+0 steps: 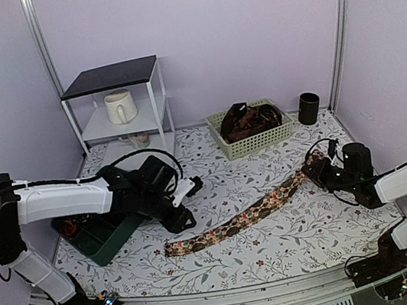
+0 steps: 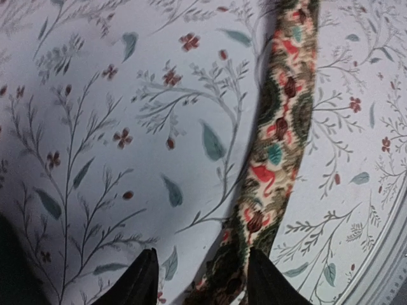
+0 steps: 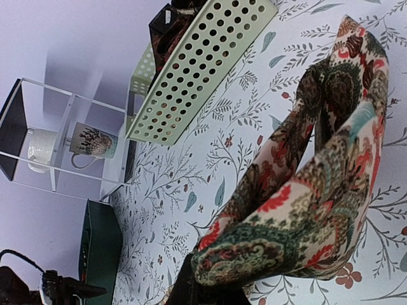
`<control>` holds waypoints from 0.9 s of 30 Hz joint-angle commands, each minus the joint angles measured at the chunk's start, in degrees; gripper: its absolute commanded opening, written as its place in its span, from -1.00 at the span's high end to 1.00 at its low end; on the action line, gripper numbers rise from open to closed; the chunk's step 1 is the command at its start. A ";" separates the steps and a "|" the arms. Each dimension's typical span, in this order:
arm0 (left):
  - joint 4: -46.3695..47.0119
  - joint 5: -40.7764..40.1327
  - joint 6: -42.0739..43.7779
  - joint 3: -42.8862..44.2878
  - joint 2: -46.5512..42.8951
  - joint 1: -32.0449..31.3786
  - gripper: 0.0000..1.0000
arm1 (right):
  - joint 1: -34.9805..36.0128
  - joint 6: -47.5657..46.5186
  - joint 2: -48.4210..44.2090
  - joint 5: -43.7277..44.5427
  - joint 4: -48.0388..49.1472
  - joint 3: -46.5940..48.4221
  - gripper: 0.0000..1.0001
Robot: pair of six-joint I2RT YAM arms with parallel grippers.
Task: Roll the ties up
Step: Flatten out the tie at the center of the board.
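**A:** What stood on the left?

**B:** A white shelf (image 1: 110, 76) holding a mug (image 1: 120, 107) in the upper left, and a green bin (image 1: 98, 243) at centre-left below it. Both were clear of the work.

**A:** And the left gripper?

**B:** The left gripper (image 1: 181, 218) hung low just right of the bin, over the lower-left end of the tie (image 1: 245, 217). Its fingers (image 2: 143, 279) were spread, with the cloth running between them and nothing grasped. I'd judge it had just let go of that end.

**A:** How did the tie lie?

**B:** Flat on the table (image 1: 215, 174), slanting from lower centre up to the right. More ties (image 1: 249, 120) sat heaped in the basket (image 1: 260, 142) at upper centre.

**A:** The right side?

**B:** The right gripper (image 1: 317, 168) was pinching the tie's upper-right end. Its wrist view showed the fabric folded back over itself, which was likely the first turn of a roll. A black cup (image 1: 308, 108) stood apart in the upper right.
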 commanded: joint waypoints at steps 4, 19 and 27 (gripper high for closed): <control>-12.56 8.47 -4.28 0.36 -1.13 6.78 0.00 | 0.25 -0.77 0.80 -0.21 1.04 1.53 0.93; -16.59 8.71 -7.57 0.03 4.65 7.96 0.07 | -2.44 0.00 3.69 0.18 -1.42 2.38 0.93; -15.21 9.22 -8.82 -0.01 3.96 8.19 0.04 | -5.73 0.17 6.84 0.38 -3.07 2.79 0.93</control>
